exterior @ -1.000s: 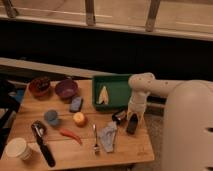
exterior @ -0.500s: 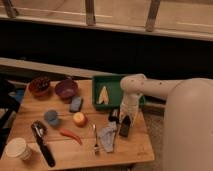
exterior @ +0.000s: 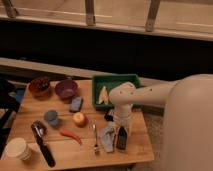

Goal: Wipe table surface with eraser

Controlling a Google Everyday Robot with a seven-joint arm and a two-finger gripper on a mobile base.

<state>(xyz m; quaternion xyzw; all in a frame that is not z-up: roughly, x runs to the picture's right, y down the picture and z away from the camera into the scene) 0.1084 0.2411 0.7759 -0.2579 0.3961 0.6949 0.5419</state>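
Note:
The wooden table [exterior: 135, 150] holds many small things. A blue-grey rectangular block [exterior: 76, 104], possibly the eraser, lies left of centre, in front of the purple bowl. My gripper [exterior: 121, 139] hangs from the white arm [exterior: 125, 102] and points down at the table's front right part, its dark tip at or just above the wood. It is right beside a crumpled grey cloth [exterior: 106, 136]. The gripper is well to the right of the blue-grey block and nearer the front. I cannot tell whether the dark tip holds anything.
A green tray [exterior: 125, 80] with a yellow item [exterior: 103, 94] stands at the back. A brown bowl [exterior: 39, 86], purple bowl [exterior: 65, 89], blue disc [exterior: 51, 117], orange fruit [exterior: 79, 119], red chili [exterior: 70, 135], fork [exterior: 95, 137], black-handled tool [exterior: 42, 145] and white cup [exterior: 15, 148] fill the left half.
The gripper has moved a short way toward the table's front edge and slightly left, still beside the grey cloth. The other things have not moved.

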